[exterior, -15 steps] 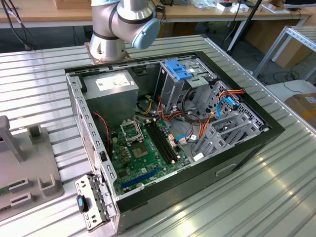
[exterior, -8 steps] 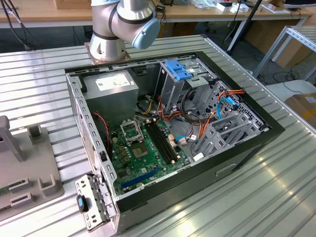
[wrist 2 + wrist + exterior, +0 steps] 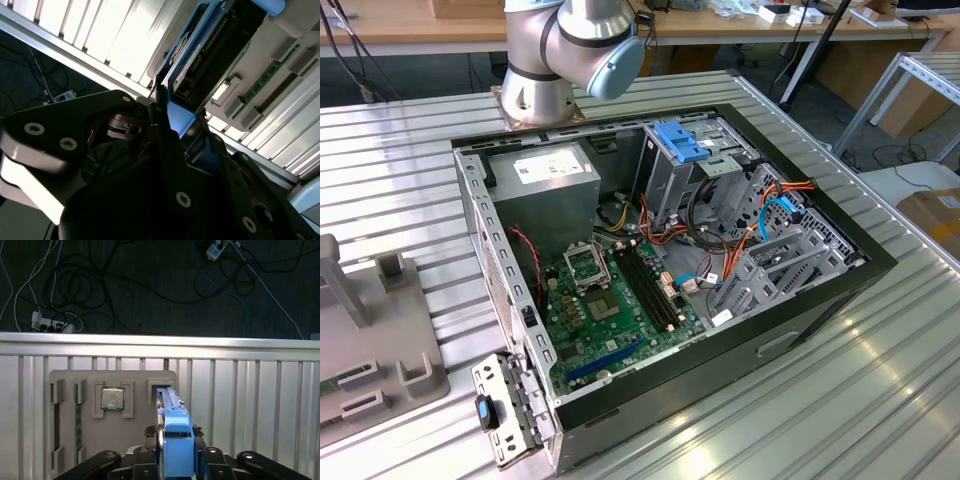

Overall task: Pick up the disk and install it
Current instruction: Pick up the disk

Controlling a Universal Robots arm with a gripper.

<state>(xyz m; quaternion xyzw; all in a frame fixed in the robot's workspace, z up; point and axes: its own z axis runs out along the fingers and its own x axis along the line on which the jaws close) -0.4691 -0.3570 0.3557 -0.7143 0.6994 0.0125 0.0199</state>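
In the exterior view, my arm [image 3: 560, 50] is standing behind the open computer case [image 3: 820, 300]. In the second wrist view, my gripper [image 3: 175, 127] is clamping the disk [image 3: 192, 55] by its blue rail. In the first wrist view, I am holding the disk [image 3: 176, 445] edge-on over the grey tray [image 3: 135, 430], near the processor [image 3: 113, 398].

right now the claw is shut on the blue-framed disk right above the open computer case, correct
Not quite. The claw is shut on the disk, but it is at the grey parts tray that holds the processor chip, not above the open computer case. The first wrist view shows the tray just beyond the disk. The rest of what you said holds.
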